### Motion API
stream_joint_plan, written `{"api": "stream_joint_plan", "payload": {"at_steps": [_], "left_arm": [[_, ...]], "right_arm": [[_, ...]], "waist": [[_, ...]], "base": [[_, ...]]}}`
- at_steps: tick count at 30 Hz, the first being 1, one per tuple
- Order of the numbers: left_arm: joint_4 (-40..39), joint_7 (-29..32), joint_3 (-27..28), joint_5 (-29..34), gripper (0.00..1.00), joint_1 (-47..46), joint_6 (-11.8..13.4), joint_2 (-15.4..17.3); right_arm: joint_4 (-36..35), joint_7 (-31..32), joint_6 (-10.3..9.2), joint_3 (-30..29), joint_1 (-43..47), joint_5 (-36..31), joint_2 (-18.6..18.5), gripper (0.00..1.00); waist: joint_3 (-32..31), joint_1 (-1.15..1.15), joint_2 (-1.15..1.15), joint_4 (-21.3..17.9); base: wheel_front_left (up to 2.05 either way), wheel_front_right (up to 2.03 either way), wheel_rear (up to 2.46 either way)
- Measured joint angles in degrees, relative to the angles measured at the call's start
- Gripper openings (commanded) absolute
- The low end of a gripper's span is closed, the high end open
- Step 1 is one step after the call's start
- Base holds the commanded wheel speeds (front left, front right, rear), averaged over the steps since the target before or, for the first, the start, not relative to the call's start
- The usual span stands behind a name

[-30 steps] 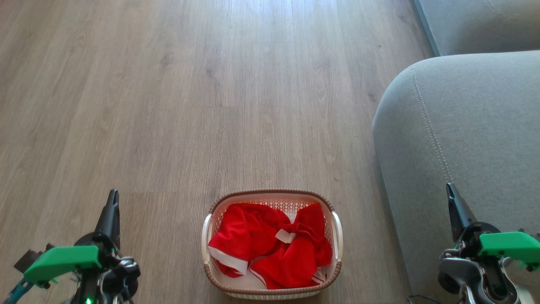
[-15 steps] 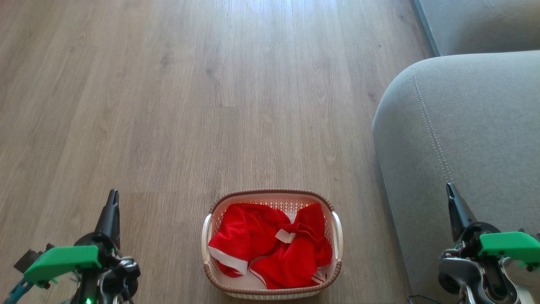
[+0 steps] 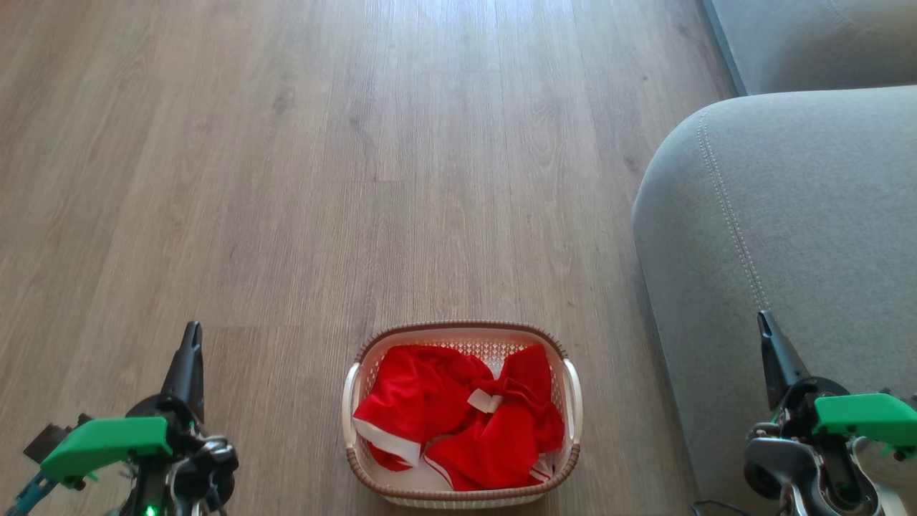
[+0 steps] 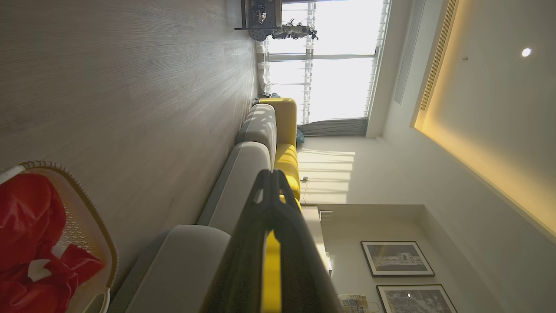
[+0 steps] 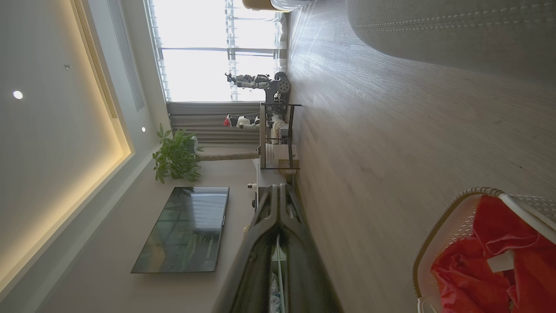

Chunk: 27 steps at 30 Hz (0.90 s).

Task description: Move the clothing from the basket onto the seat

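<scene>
Dark-fingered left gripper [image 3: 191,337]: clenched on nothing, lower left of head view, over bare floor [image 3: 358,179], well apart from the basket [image 3: 458,326]. Its wrist view [image 4: 271,176] shows the 2 fingers [image 4: 245,261] pressed together.
right gripper [image 3: 765,322]: clamped tight, empty, lower right of head view, in front of the seat [image 3: 788,215]. Tips meet in its wrist view [image 5: 278,188].
basket: upright on the floor between the 2 grippers, near the seat, brown rim, 2 white handles.
clothing [image 3: 430,401]: 2 red pieces with white trim, bunched inside the basket, white label on top near the middle.
seat: grey cushion right of the basket, double seam along its rounded edge.
floor: wood-look planks running ahead.
far: 2nd grey cushion [image 3: 824,36] beyond the seat.
</scene>
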Motion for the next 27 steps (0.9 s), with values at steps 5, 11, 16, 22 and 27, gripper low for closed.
{"api": "stream_joint_plan", "payload": {"at_steps": [5,11,16,22,27], "left_arm": [[0.0,0.0,0.0,0.0,0.0,0.0,0.0,0.0],[0.0,0.0,0.0,0.0,0.0,0.0,0.0,0.0],[0.0,0.0,0.0,0.0,0.0,0.0,0.0,0.0],[0.0,0.0,0.0,0.0,0.0,0.0,0.0,0.0],[0.0,0.0,0.0,0.0,0.0,0.0,0.0,0.0]], "right_arm": [[0.0,0.0,0.0,0.0,0.0,0.0,0.0,0.0],[0.0,0.0,0.0,0.0,0.0,0.0,0.0,0.0],[0.0,0.0,0.0,0.0,0.0,0.0,0.0,0.0],[0.0,0.0,0.0,0.0,0.0,0.0,0.0,0.0],[0.0,0.0,0.0,0.0,0.0,0.0,0.0,0.0]], "waist": [[0.0,0.0,0.0,0.0],[0.0,0.0,0.0,0.0],[0.0,0.0,0.0,0.0],[0.0,0.0,0.0,0.0],[0.0,0.0,0.0,0.0]], "base": [[0.0,0.0,0.0],[0.0,0.0,0.0],[0.0,0.0,0.0],[0.0,0.0,0.0],[0.0,0.0,0.0]]}}
